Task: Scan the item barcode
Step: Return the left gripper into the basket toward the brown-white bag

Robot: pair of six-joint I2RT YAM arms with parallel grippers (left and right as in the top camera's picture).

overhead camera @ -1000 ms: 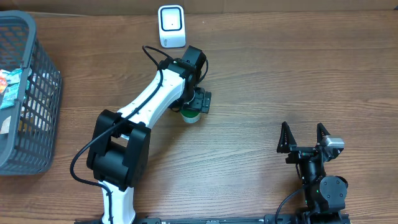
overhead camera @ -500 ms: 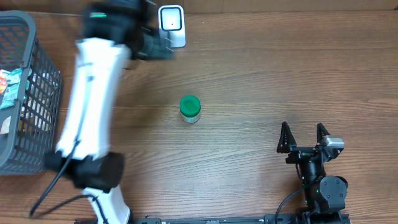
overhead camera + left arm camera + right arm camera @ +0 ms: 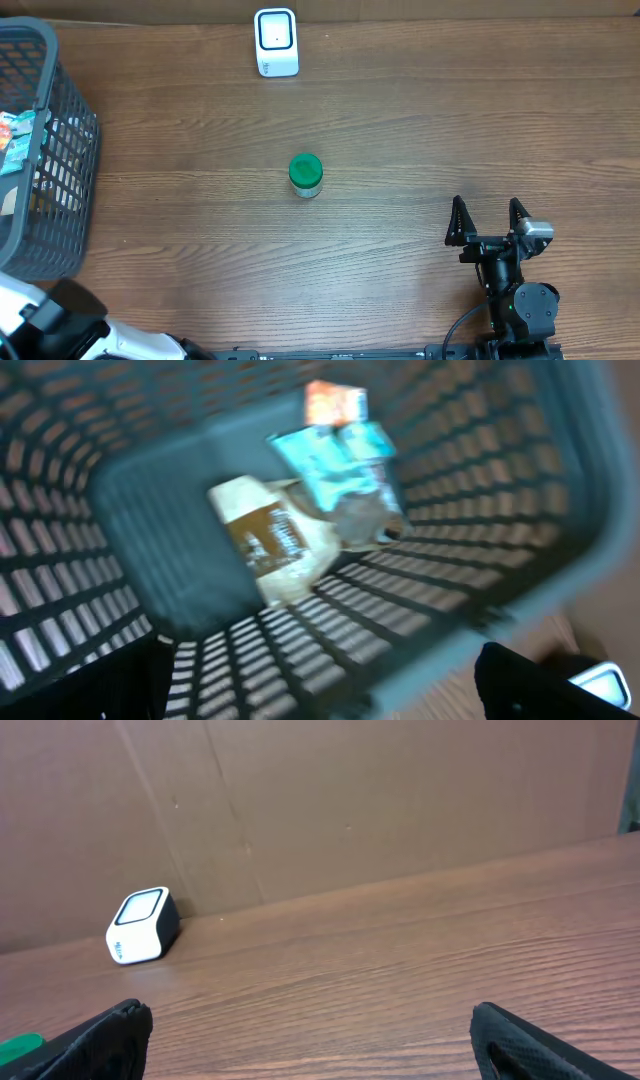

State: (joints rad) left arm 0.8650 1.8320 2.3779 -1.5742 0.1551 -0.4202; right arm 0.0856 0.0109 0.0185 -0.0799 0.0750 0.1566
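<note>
Obs., one moment. Task item taken to be the jar [image 3: 306, 174], green lid. It stood upright, lid up, alone near the middle of the desk [image 3: 420, 120], well apart from both arms and untouched. The scanner [image 3: 276, 42] sat at the far edge against the cardboard wall [image 3: 400, 800], window facing out over the desk, so an item brought up from the robot's side could be read. The jar was on the near side of the scanner, slightly to its right, prob. too far off for a read (judgement). No barcode showed from above; label side could not be told.

The basket [image 3: 40, 150] stood at the left edge of the desk and held packets [image 3: 330, 450]: one teal, one brown-and-white, others blurred. Prob. the stock of items to scan.

Left arm [image 3: 50, 325]: only a white link and a black joint showed at the near-left corner of the overhead view, rest out of frame. Its wrist cam looked down into the basket, pic smeared. Left fingers [image 3: 530, 675] were spread wide at the lower corners of that view, nothing between them. Judgement: set over the basket to pick an item, not aimed at the jar.

Right arm [image 3: 515, 300]: at the near-right edge, folded low, wrist level, pointed toward the far wall. Right fingers [image 3: 457, 225] were wide apart and empty. The jar lid just peeped in at the bottom-left of its wrist view.
</note>
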